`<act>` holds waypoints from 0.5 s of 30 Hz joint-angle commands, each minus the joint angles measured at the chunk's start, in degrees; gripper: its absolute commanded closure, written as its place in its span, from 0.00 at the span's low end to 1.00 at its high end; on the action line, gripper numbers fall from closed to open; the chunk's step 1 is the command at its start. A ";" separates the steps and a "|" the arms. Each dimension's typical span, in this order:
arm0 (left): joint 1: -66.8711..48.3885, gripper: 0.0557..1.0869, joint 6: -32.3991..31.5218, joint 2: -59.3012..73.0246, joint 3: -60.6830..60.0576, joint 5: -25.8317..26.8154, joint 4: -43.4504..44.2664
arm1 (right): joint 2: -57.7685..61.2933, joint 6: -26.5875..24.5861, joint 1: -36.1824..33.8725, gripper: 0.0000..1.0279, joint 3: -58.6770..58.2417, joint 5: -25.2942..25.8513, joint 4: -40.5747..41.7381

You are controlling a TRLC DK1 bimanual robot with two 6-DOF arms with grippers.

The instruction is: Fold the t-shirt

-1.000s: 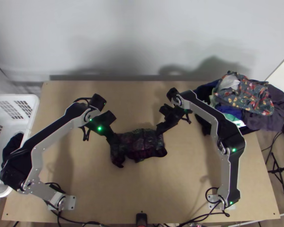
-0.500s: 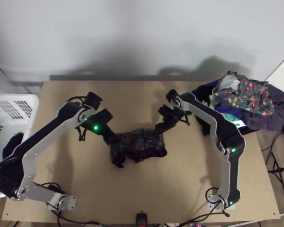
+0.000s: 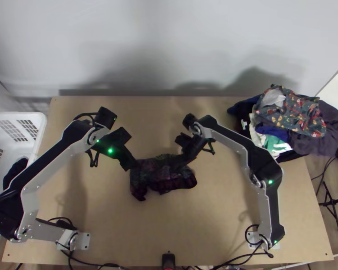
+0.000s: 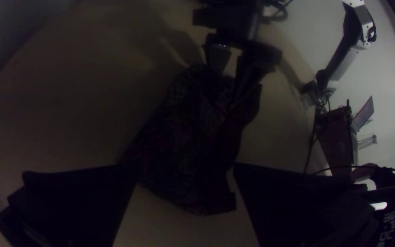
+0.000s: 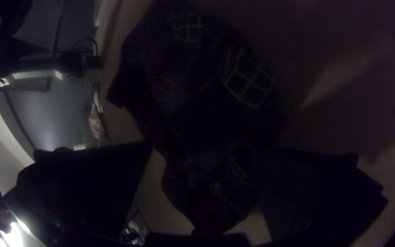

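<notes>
The dark patterned t-shirt [image 3: 162,175] lies bunched into a small bundle at the middle of the table. My left gripper [image 3: 129,165] is at the bundle's upper left corner; in the left wrist view the same gripper [image 4: 186,171] stands open, with part of the t-shirt [image 4: 184,137] between and beyond its fingers. From the right, my right gripper [image 3: 175,165] comes over the bundle's upper part. In the right wrist view that gripper [image 5: 202,151] is open too, the dark cloth [image 5: 197,196] showing between its wide fingers.
A heap of clothes [image 3: 290,117] lies at the table's upper right corner. On the left stands a white basket [image 3: 40,121] with dark cloth [image 3: 15,171] in it. A small black device [image 3: 168,261] is at the near edge, and cables run along there.
My left gripper has drawn back slightly to the left. My right gripper has shifted left and a little down over the t-shirt, whose upper right part looks slightly rearranged.
</notes>
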 commanded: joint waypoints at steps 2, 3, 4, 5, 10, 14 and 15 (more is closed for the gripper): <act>0.88 0.04 0.65 -2.11 -1.52 -0.61 -0.45 | 2.45 1.49 1.33 0.33 0.48 0.78 2.87; 1.06 0.04 0.74 -2.46 -1.96 -0.61 -0.45 | 2.63 1.93 1.07 0.44 0.30 1.30 3.66; 1.32 0.04 0.83 -2.73 -2.40 -0.61 -0.45 | 2.89 2.28 0.63 0.55 0.21 1.65 4.28; 1.67 0.04 0.91 -2.99 -2.84 -0.61 -0.45 | 2.89 2.36 0.19 0.68 0.04 1.65 4.72; 3.43 0.04 1.27 -4.48 -4.24 -0.61 -0.45 | 2.01 3.51 -0.87 0.97 -0.14 4.55 6.13; 4.84 0.04 1.71 -6.15 -4.33 -0.61 -0.54 | -1.86 4.03 -0.43 0.97 0.30 4.73 4.72; 4.93 0.04 1.79 -6.59 -4.33 -0.61 -0.62 | -2.91 4.39 -0.51 0.97 0.39 4.73 4.54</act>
